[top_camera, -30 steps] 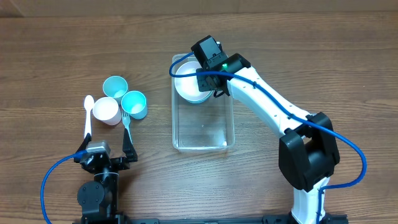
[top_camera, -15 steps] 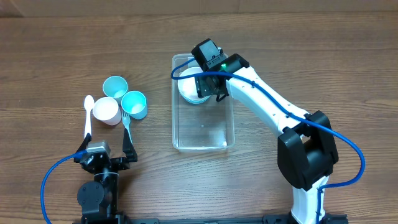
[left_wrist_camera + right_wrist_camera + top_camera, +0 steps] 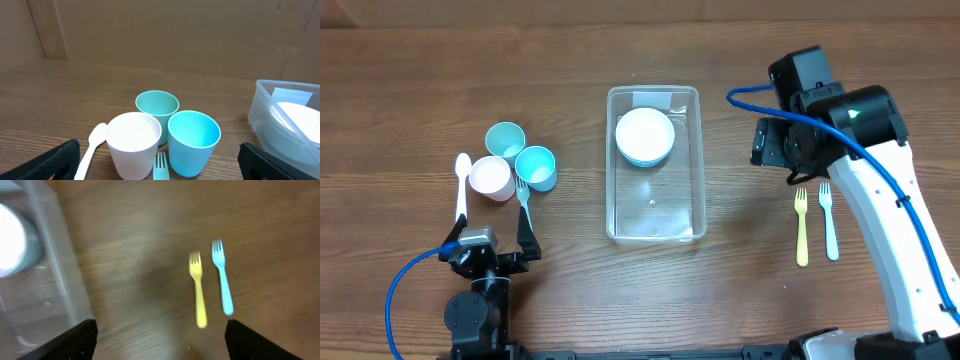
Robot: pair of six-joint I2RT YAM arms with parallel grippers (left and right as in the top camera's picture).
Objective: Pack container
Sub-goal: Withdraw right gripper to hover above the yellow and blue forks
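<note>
Off to the left of my right gripper (image 3: 161, 330), well apart from it, lies the container (image 3: 654, 208), a clear plastic tub, rectangular with rounded corners and a raised rim. Its long side runs away from me across the surface (image 3: 420, 80), brown wood with a streaky grain. My right gripper hangs released, fingers spread wide with nothing between them, over bare wood, with the tub on one side and two plastic forks on the other. A round white bowl (image 3: 645, 135), with a teal edge showing beneath it, sits in the far end of the container; the rest of its see-through floor is bare. The yellow fork (image 3: 198, 292) and the pale blue fork (image 3: 221, 277) lie side by side, close but not touching, tines pointing away. My left gripper (image 3: 159, 150) is likewise released, fingers wide, low at the near edge. It faces three smooth round cups clustered close: a teal cup (image 3: 157, 106), a white cup (image 3: 133, 142) and a blue cup (image 3: 194, 140). A white spoon (image 3: 92, 145) lies beside the white cup, and a small blue fork (image 3: 160, 167) rests just in front of the cups.
</note>
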